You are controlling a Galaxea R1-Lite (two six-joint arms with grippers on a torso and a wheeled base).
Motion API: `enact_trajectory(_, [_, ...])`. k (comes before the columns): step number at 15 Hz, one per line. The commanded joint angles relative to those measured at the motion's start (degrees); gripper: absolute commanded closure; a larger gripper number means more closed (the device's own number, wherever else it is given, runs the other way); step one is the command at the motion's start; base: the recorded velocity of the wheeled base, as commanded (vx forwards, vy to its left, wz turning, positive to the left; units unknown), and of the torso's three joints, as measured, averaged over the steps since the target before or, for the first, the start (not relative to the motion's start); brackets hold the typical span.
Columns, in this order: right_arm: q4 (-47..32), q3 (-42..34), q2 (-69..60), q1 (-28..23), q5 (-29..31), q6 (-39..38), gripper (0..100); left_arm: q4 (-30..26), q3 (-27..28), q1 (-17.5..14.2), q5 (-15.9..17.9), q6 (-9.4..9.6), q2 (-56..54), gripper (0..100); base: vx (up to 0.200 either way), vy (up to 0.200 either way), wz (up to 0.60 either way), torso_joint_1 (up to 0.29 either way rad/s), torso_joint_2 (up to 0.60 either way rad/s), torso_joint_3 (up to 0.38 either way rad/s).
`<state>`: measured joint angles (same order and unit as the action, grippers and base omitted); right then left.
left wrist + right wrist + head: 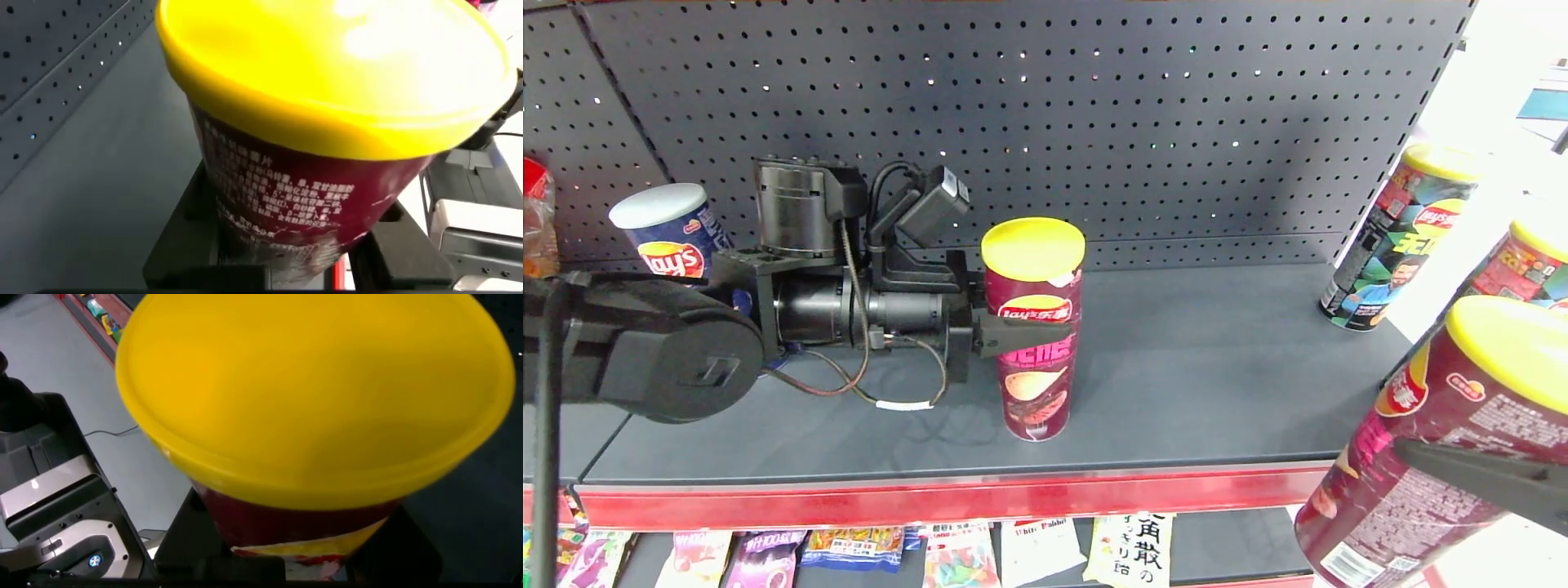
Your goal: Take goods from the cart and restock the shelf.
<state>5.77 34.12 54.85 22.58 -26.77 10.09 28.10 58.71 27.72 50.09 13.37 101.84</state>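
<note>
A maroon chip can with a yellow lid stands upright on the grey shelf, near its middle. My left gripper comes in from the left and is shut on the can's upper half. The left wrist view has the same can between the dark fingers. A second maroon can with a yellow lid hangs tilted off the shelf's front right corner, and my right gripper is shut on it. The right wrist view looks down on this can's lid.
A blue can with a white lid stands at the back left behind my left arm. Two more yellow-lidded cans stand at the shelf's right end. A pegboard wall backs the shelf, a red rail fronts it, and snack bags hang below.
</note>
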Motion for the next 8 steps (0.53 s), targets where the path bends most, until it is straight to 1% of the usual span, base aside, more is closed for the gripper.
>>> enact_trajectory(1, [0.03,-0.11,0.09,0.01,-0.04,0.01,100,-0.24,-1.93,0.23,0.09,-0.1,-1.29,100,0.0,0.0,0.0,0.0,0.0,0.0])
enact_trajectory(6, [0.03,-0.2,0.17,0.01,-0.04,0.01,100,-0.33,-2.37,0.14,0.01,-0.54,-2.17,100,0.0,0.0,0.0,0.0,0.0,0.0])
enact_trajectory(7, [0.03,-0.28,0.17,0.01,-0.12,0.01,100,-0.33,-2.28,0.05,-0.08,-0.8,-2.26,100,0.0,0.0,0.0,0.0,0.0,0.0])
enact_trajectory(8, [0.03,-0.28,0.17,0.01,-0.12,0.01,100,-0.33,-2.46,0.05,-0.08,-1.6,-2.52,100,0.0,0.0,0.0,0.0,0.0,0.0])
